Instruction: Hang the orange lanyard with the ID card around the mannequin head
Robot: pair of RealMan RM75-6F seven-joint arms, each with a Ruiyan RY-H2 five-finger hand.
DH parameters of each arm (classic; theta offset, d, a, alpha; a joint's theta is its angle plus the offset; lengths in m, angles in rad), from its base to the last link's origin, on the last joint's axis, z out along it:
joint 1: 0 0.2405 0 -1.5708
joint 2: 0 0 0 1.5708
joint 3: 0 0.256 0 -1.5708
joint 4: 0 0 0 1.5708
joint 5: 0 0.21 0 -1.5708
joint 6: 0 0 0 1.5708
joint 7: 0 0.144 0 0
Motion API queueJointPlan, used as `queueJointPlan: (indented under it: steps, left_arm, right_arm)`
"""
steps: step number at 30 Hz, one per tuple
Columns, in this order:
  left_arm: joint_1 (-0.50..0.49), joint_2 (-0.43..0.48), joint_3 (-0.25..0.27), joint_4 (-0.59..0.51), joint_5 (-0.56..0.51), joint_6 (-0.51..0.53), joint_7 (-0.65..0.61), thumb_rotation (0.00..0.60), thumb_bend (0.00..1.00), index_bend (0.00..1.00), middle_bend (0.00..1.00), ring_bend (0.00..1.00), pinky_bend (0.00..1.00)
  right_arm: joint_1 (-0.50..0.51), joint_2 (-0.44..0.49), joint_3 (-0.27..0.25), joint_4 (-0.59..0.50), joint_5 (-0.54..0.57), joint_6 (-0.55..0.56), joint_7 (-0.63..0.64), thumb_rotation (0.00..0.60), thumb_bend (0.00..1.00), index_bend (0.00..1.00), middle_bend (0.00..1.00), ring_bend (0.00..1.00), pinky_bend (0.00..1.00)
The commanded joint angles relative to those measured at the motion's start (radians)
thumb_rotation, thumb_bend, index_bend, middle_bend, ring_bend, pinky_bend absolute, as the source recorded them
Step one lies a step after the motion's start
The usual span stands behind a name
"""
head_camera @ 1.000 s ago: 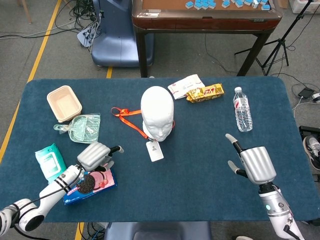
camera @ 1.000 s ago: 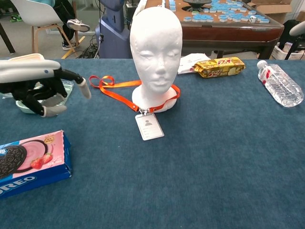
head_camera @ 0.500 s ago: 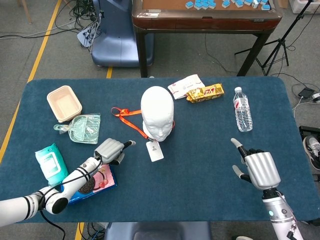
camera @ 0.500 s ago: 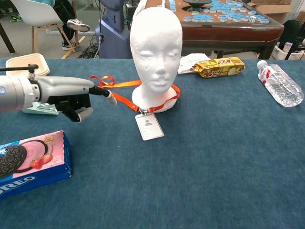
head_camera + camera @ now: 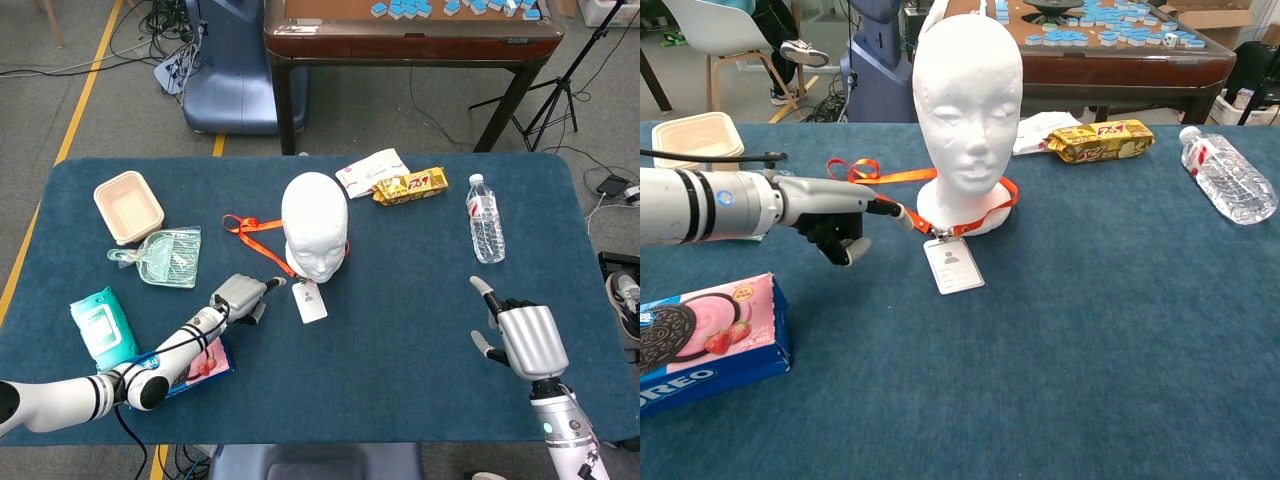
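My left hand (image 5: 835, 215) lay low at frame middle-left, one finger out by orange lanyard (image 5: 902, 210), other fingers curled in, holding nothing. Lanyard looped around base of white foam head (image 5: 968, 100), loose end trailing left. ID card (image 5: 953, 265) flat on table (image 5: 1090, 330) before head. My right hand (image 5: 525, 335) hung lower right, fingers spread, empty.

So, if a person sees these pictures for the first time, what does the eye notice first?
First the white mannequin head, upright at the table's middle, with the orange lanyard looped at its base and the ID card lying flat in front. Next the left hand, reaching in from the left with one finger pointing at the strap near the card. The right hand hovers apart at the near right.
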Motion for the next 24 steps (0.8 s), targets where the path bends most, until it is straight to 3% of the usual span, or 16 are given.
queueJointPlan:
  steps: [1, 12, 24]
  left_arm:
    - [-0.025, -0.024, 0.006, 0.029, -0.058, -0.016, 0.020, 0.600, 0.67, 0.10, 0.91, 0.92, 0.88]
    - [-0.085, -0.079, 0.033, 0.078, -0.195, -0.003, 0.086, 0.598, 0.67, 0.10, 0.91, 0.92, 0.88]
    - [-0.122, -0.083, 0.053, 0.045, -0.213, -0.028, 0.096, 0.592, 0.66, 0.10, 0.91, 0.92, 0.88]
  right_arm:
    - [-0.004, 0.000, 0.003, 0.004, 0.004, -0.001, 0.006, 0.600, 0.28, 0.18, 0.60, 0.59, 0.66]
    - [-0.013, -0.001, 0.011, 0.010, 0.003, -0.009, 0.027, 0.600, 0.28, 0.18, 0.60, 0.59, 0.66]
    - [-0.027, -0.001, 0.017, 0.018, 0.000, -0.005, 0.046, 0.600, 0.28, 0.18, 0.60, 0.59, 0.66]
